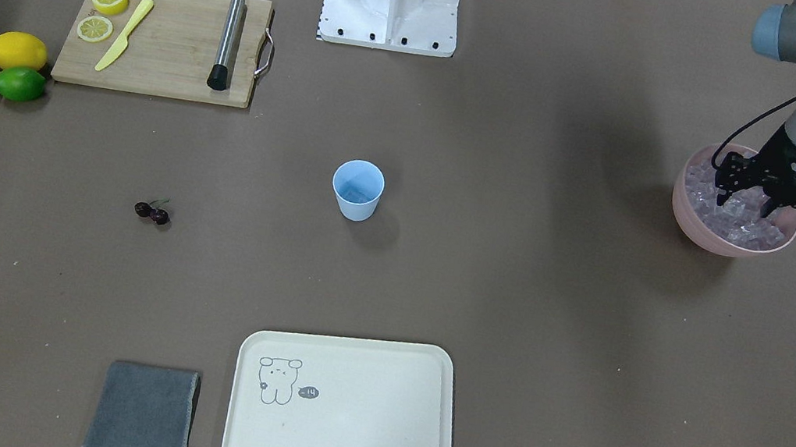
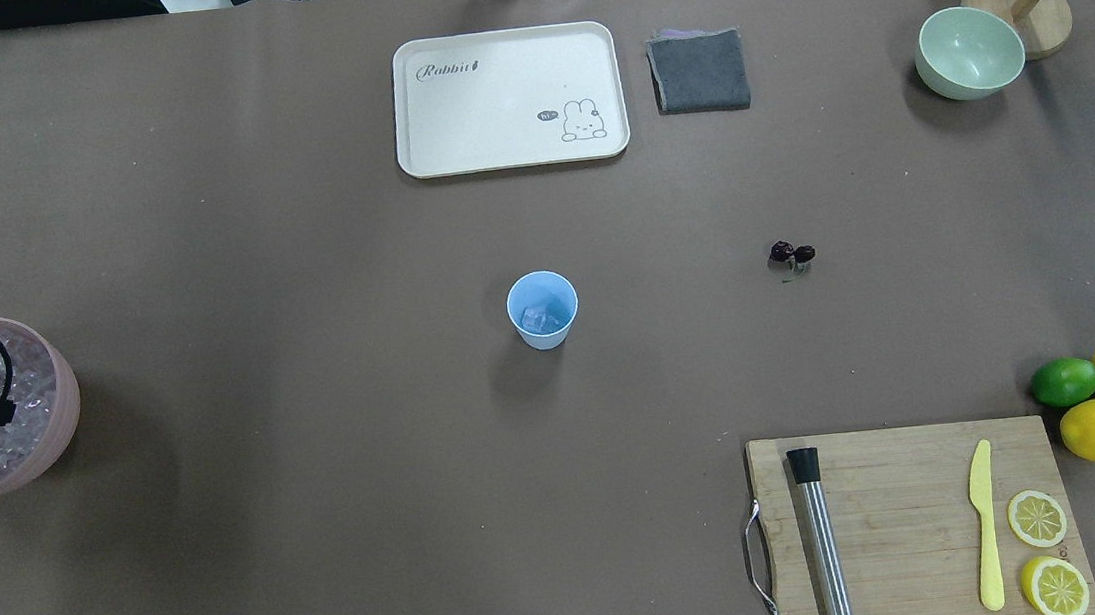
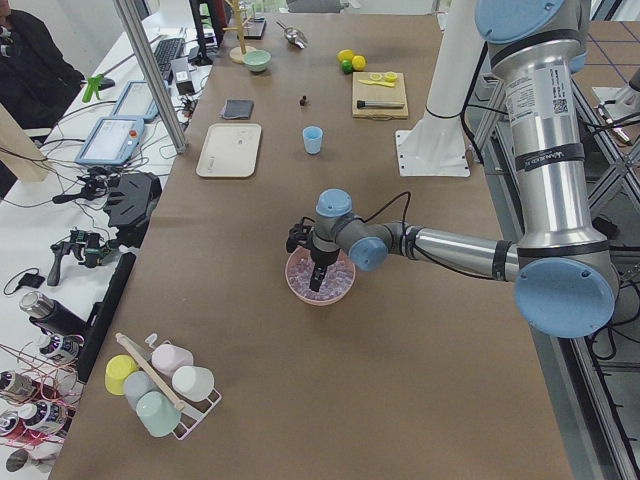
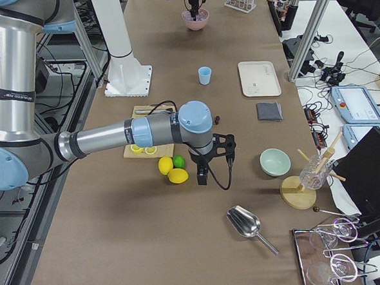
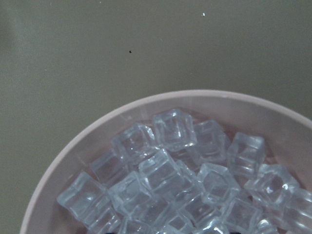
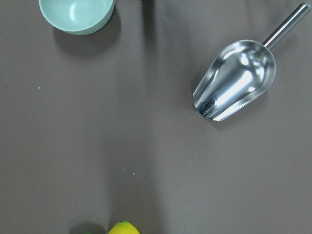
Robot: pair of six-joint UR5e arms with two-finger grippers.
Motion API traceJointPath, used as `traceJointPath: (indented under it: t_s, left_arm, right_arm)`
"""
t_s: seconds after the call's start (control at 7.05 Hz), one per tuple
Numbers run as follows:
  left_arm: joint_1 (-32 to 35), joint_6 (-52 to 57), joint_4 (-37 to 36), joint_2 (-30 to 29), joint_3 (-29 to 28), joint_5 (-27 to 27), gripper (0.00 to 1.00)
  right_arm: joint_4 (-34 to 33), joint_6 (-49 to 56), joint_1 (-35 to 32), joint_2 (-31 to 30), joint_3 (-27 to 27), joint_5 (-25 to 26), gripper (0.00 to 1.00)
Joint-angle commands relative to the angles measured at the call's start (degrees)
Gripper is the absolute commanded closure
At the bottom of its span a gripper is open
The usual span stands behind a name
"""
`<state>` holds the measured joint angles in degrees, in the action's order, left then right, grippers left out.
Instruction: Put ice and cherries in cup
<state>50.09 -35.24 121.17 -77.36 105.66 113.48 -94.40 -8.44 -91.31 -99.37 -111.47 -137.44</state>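
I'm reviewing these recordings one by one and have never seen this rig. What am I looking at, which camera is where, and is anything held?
This is a two-armed robot at a table. Two pictures look down on it from opposite sides, two from its ends, and one camera rides on each wrist. The left hand is lowered into the pink bowl of ice, fingers spread; whether it grips a cube is unclear. The right hand hangs near the lemons; it is open and empty. The blue cup in the middle already holds some ice; the cherries lie apart on the table.
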Motion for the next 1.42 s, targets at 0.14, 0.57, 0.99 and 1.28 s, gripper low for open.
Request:
traceJointPath:
  t_s: [0.14,0.57,0.99,1.28]
  left_arm:
    - [-0.08,0.70,-0.23,0.11,0.08,0.07,0.37]
    - [-0.43,0.61,-0.32,0.02,-0.01,-0.02,0.37]
    - [-0.79,0.70,-0.41,0.02,0.25,0.16,0.70]
    - [-0.70,0.70,-0.41,0.02,0.77,0.42,1.00]
  right_arm:
    - [0.00,0.00,-0.01,-0.21,-0.16,0.06,0.00]
    - [0.00,0.00,-0.09,-0.48,-0.24,-0.02,0.00]
    - [0.00,0.00,-0.18,-0.48,-0.16,0.06,0.00]
    - [0.00,0.00,-0.36,-0.48,-0.16,0.06,0.00]
